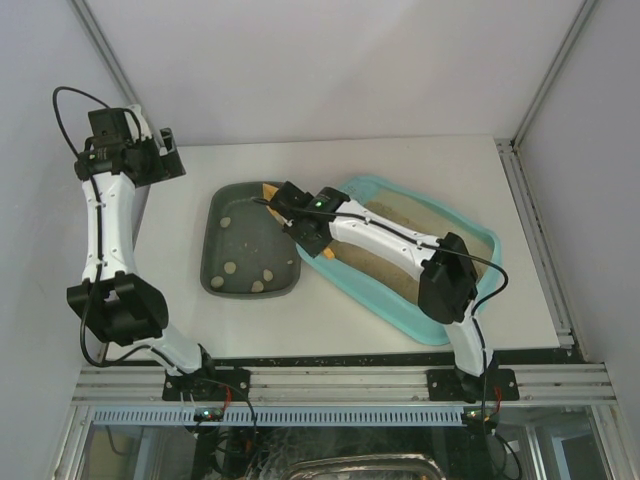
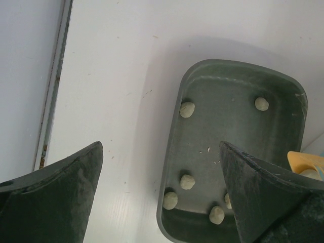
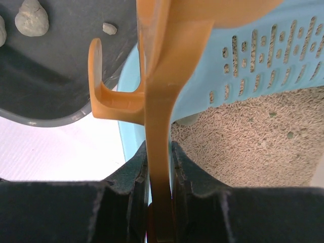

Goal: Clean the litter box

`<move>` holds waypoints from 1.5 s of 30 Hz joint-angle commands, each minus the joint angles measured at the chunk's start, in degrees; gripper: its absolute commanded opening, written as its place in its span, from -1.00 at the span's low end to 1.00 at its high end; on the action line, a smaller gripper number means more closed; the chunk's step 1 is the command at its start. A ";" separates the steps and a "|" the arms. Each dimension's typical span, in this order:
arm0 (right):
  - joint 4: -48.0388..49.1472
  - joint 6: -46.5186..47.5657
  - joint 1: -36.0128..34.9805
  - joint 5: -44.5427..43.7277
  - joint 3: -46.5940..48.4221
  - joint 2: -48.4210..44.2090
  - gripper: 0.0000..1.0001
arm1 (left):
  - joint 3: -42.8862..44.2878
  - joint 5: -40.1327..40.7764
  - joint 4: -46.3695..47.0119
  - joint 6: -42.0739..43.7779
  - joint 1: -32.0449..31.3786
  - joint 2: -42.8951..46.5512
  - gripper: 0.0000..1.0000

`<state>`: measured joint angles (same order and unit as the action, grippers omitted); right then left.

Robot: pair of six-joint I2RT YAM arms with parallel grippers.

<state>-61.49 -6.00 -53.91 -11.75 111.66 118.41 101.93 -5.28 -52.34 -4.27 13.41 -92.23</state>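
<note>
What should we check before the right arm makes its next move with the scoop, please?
1. Grip: right gripper shut on the orange scoop handle. Ok.
2. Dump target: dark tray sits beside the litter box, clumps already inside. Ok.
3. Scoop head emptied: cut off in both wrist views. Cannot tell.
4. Left gripper clear: open, holding nothing, on the tray's far side from the scoop. Ok.
5. Clumps left in the litter: right arm hides much of it. Cannot tell.
</note>
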 commanded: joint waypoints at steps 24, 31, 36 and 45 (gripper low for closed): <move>3.39 5.80 -9.31 -22.09 3.17 2.36 -1.00 | -4.80 -8.39 10.25 -2.52 -2.09 3.15 0.99; 7.73 8.65 -7.27 -21.42 1.10 -3.50 -1.00 | -3.56 -6.90 10.49 -3.01 -3.02 3.26 0.99; 5.56 6.14 -6.53 -23.45 0.80 -4.73 -1.00 | -3.83 -8.51 10.50 -4.40 -3.15 4.10 0.99; 2.50 -6.98 5.57 -15.05 -0.23 -19.07 -1.00 | -5.70 -10.19 10.50 1.86 -12.92 5.57 0.99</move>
<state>-57.58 -3.38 -55.86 -30.50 111.42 110.13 95.57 -14.57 -43.86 -6.83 6.68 -90.15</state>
